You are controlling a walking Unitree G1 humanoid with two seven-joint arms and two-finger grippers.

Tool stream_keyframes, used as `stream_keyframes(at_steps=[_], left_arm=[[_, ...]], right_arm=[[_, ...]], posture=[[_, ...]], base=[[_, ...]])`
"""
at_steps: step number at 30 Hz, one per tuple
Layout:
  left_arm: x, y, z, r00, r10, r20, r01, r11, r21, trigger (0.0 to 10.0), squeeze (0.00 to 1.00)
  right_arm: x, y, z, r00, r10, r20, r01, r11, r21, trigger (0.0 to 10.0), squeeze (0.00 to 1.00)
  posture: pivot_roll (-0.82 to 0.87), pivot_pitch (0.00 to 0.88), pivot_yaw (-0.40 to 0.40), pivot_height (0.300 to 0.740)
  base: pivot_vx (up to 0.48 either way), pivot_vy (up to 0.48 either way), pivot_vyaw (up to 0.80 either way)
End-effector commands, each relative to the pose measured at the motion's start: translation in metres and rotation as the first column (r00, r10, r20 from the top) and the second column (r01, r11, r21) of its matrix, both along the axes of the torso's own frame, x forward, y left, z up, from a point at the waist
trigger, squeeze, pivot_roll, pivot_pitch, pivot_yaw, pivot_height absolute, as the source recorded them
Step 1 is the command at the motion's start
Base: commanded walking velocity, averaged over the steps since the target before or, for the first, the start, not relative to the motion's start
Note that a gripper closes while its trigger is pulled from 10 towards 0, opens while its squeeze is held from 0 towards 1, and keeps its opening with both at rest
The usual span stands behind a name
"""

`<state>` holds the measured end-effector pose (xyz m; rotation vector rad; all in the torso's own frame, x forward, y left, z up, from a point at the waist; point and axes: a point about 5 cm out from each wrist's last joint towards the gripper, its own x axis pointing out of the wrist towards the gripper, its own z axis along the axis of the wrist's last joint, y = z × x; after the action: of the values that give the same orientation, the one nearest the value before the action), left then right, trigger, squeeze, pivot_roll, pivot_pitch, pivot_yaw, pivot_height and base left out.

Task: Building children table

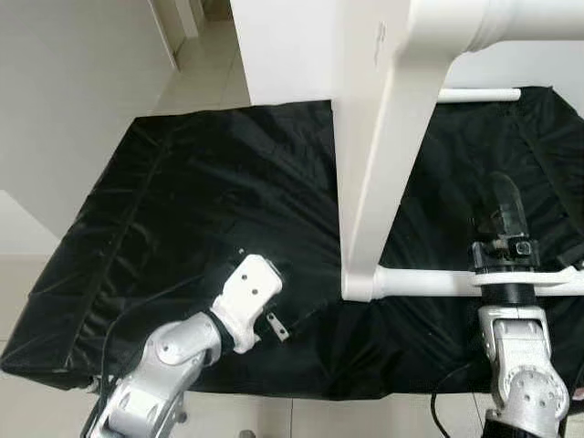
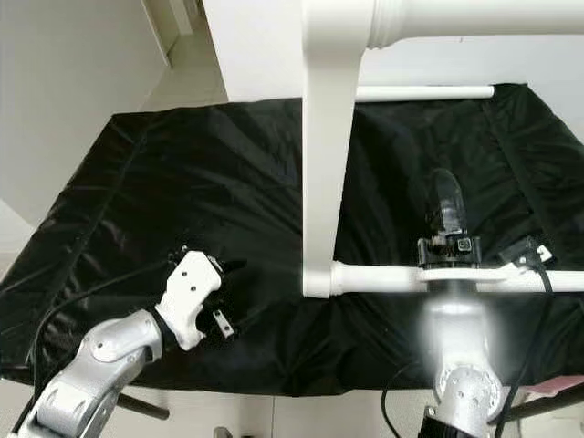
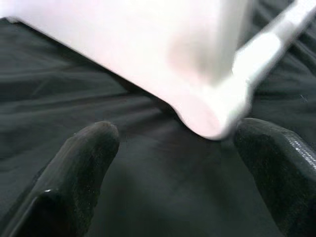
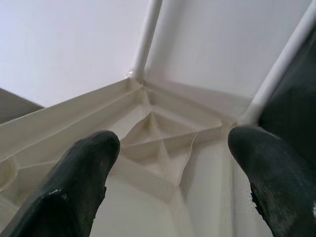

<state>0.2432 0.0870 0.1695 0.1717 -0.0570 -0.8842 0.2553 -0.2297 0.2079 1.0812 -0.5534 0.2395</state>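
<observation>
A white plastic table frame stands on the black cloth (image 1: 182,210). Its flat tabletop panel (image 1: 374,164) rises in the middle. A thin white rod (image 1: 429,283) runs right from its foot, and a thick tube (image 1: 511,23) crosses the top. My left gripper (image 3: 177,131) lies low on the cloth, left of the panel's foot (image 3: 207,116). It is open with only cloth between its fingers. My right gripper (image 4: 175,140) points upward above the thin rod, open with nothing between its fingers. It faces the ribbed underside of the tabletop (image 4: 158,148).
A second thin rod (image 1: 479,94) lies at the back right. The cloth's front edge (image 1: 274,388) drops to pale floor tiles (image 1: 205,73). A white wall (image 1: 73,91) stands to the left. A black cable (image 2: 538,301) hangs near my right arm.
</observation>
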Motion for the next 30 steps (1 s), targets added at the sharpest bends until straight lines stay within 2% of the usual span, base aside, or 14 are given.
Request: stream_keyframes(at_steps=[1,5,8,11,15,17,19,21,23,25,26,27,29,30], left_arm=[[0.015,0.013,0.005,0.991,0.135,-0.011,-0.135,0.990,-0.041,10.0,0.00],[0.023,0.017,0.011,0.986,0.168,-0.016,-0.169,0.982,-0.080,10.0,0.00],[0.036,0.022,0.017,0.969,0.244,-0.031,-0.246,0.960,-0.131,10.0,0.00],[0.039,0.023,0.017,0.965,0.261,-0.035,-0.263,0.955,-0.137,10.0,0.00],[0.045,0.024,0.020,0.953,0.298,-0.047,-0.302,0.938,-0.170,10.0,0.00],[0.057,0.025,0.024,0.928,0.365,-0.075,-0.373,0.906,-0.201,10.0,0.00],[0.057,0.025,0.024,0.928,0.365,-0.075,-0.373,0.906,-0.201,10.0,0.00],[0.071,0.027,0.027,0.901,0.422,-0.098,-0.434,0.874,-0.218,10.0,0.00],[0.071,0.027,0.027,0.901,0.422,-0.098,-0.434,0.874,-0.218,10.0,0.00],[0.082,0.029,0.029,0.873,0.474,-0.111,-0.487,0.843,-0.229,10.0,0.00],[0.082,0.029,0.029,0.873,0.474,-0.111,-0.487,0.843,-0.229,10.0,0.00],[0.085,0.030,0.030,0.863,0.493,-0.114,-0.505,0.831,-0.232,10.0,0.00],[0.085,0.030,0.030,0.863,0.493,-0.114,-0.505,0.831,-0.232,10.0,0.00],[0.088,0.030,0.030,0.849,0.519,-0.101,-0.527,0.818,-0.228,10.0,0.00]], right_arm=[[0.008,0.002,-0.001,0.999,-0.021,-0.039,0.021,1.000,-0.015,10.0,0.00],[0.013,0.005,-0.001,0.998,-0.031,-0.059,0.029,0.999,-0.032,10.0,0.00],[0.021,0.008,0.002,0.993,-0.077,-0.094,0.070,0.995,-0.075,10.0,0.00],[0.022,0.008,0.002,0.991,-0.088,-0.103,0.081,0.994,-0.075,10.0,0.00],[0.026,0.006,0.003,0.976,-0.164,-0.141,0.146,0.980,-0.134,10.0,0.00],[0.030,0.007,0.004,0.952,-0.254,-0.170,0.214,0.951,-0.224,10.0,0.00],[0.030,0.007,0.004,0.952,-0.254,-0.170,0.214,0.951,-0.224,10.0,0.00],[0.032,0.010,0.005,0.931,-0.322,-0.170,0.260,0.915,-0.308,10.0,0.00],[0.032,0.010,0.005,0.931,-0.322,-0.170,0.260,0.915,-0.308,10.0,0.00],[0.035,0.017,0.005,0.899,-0.404,-0.168,0.301,0.849,-0.435,10.0,0.00],[0.035,0.017,0.005,0.899,-0.404,-0.168,0.301,0.849,-0.435,10.0,0.00],[0.035,0.021,0.005,0.889,-0.428,-0.162,0.311,0.825,-0.473,10.0,0.00],[0.035,0.021,0.005,0.889,-0.428,-0.162,0.311,0.825,-0.473,10.0,0.00],[0.037,0.025,0.003,0.872,-0.460,-0.167,0.315,0.790,-0.527,10.0,0.00]], posture=[[-0.05,0.076,0.088,0.740],[-0.04,0.072,0.083,0.740],[-0.05,0.067,0.077,0.740],[-0.05,0.067,0.077,0.740],[-0.05,0.065,0.080,0.740],[-0.06,0.067,0.083,0.740],[-0.06,0.067,0.083,0.740],[-0.06,0.061,0.086,0.740],[-0.06,0.061,0.086,0.740],[-0.06,0.060,0.083,0.740],[-0.06,0.060,0.083,0.740],[-0.07,0.057,0.083,0.740],[-0.07,0.057,0.083,0.740],[-0.07,0.055,0.082,0.740]], base=[[0.000,0.000,0.00],[0.000,0.000,0.00],[0.000,0.000,0.00],[0.000,0.000,0.00],[0.000,0.000,0.00],[0.000,0.000,0.00],[0.000,0.000,0.00],[0.000,0.000,0.00],[0.000,0.000,0.00],[0.000,0.000,0.00],[0.000,0.000,0.00],[0.000,0.000,0.00],[0.000,0.000,0.00],[0.000,0.000,0.00]])
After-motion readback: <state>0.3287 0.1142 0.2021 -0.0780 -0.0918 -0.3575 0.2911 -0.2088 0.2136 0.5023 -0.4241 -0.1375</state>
